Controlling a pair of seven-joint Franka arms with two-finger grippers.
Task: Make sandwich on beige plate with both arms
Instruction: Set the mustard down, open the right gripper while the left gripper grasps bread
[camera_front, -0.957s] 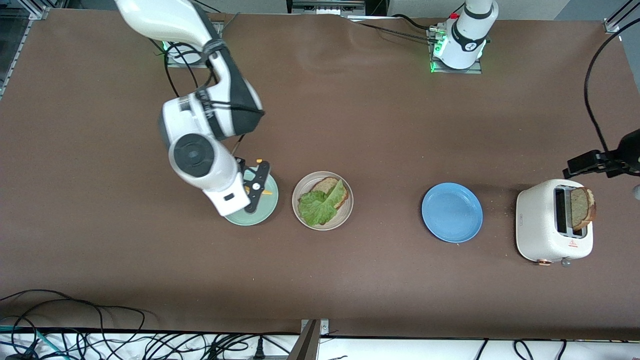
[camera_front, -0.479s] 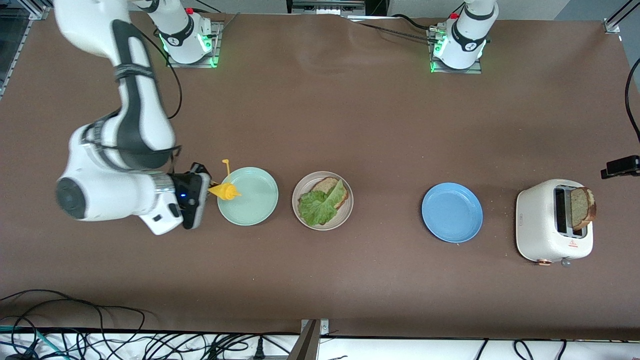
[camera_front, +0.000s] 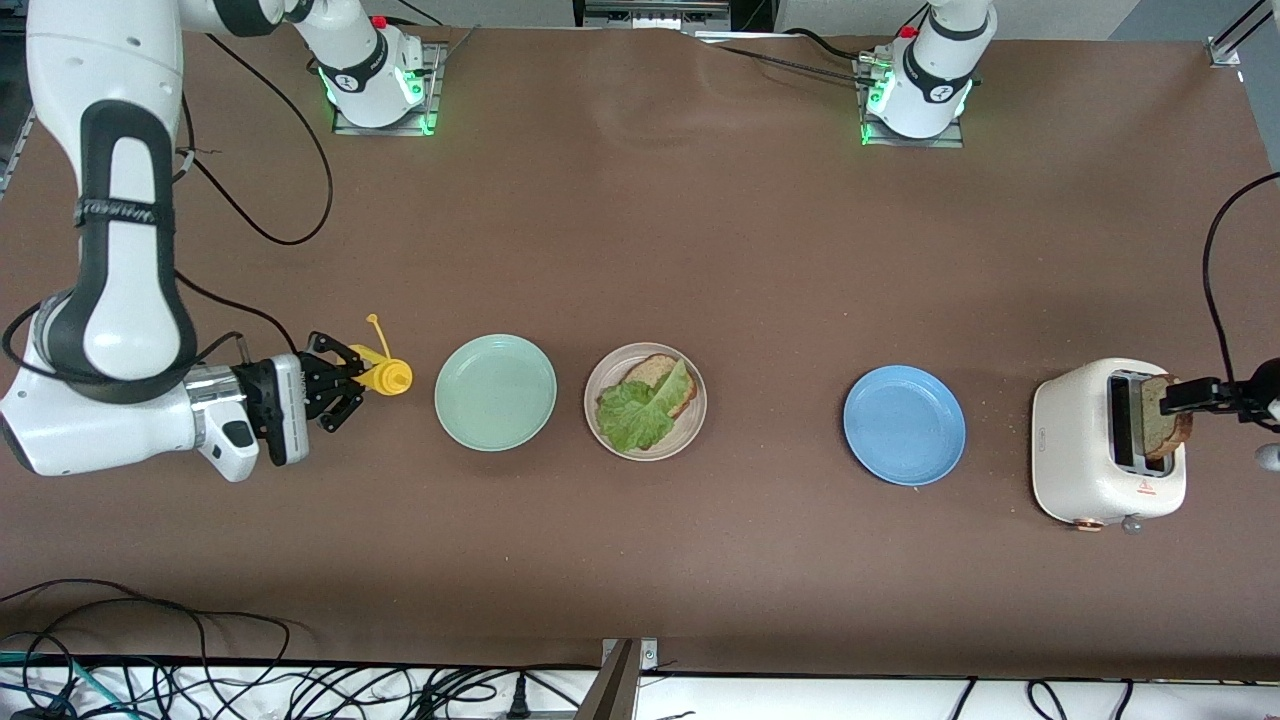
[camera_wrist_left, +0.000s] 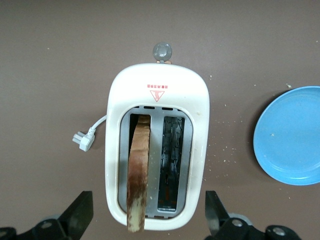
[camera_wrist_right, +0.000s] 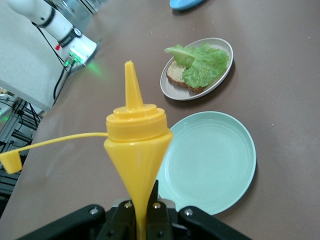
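Note:
The beige plate (camera_front: 683, 436) holds one bread slice (camera_front: 655, 368) with a green lettuce leaf (camera_front: 638, 410) lying over it. A second bread slice (camera_front: 1165, 418) stands out of one slot of a white toaster (camera_front: 1085, 450). My left gripper (camera_front: 1180, 398) hangs open over that toaster; in the left wrist view its fingers (camera_wrist_left: 80, 216) straddle the toaster (camera_wrist_left: 157, 92) and the slice (camera_wrist_left: 137, 170) without touching them. My right gripper (camera_front: 340, 385) is shut on a yellow squeeze bottle (camera_front: 383, 376), over the table beside the mint-green plate (camera_front: 495, 392), toward the right arm's end.
A blue plate (camera_front: 904, 425) lies bare between the beige plate and the toaster. The toaster's plug (camera_wrist_left: 82, 140) lies on the table beside it. Crumbs dot the brown table near the toaster. Cables hang along the table edge nearest the front camera.
The right arm has swung the yellow bottle from over the mint-green plate out toward its own end of the table. The left gripper has come in over the toaster.

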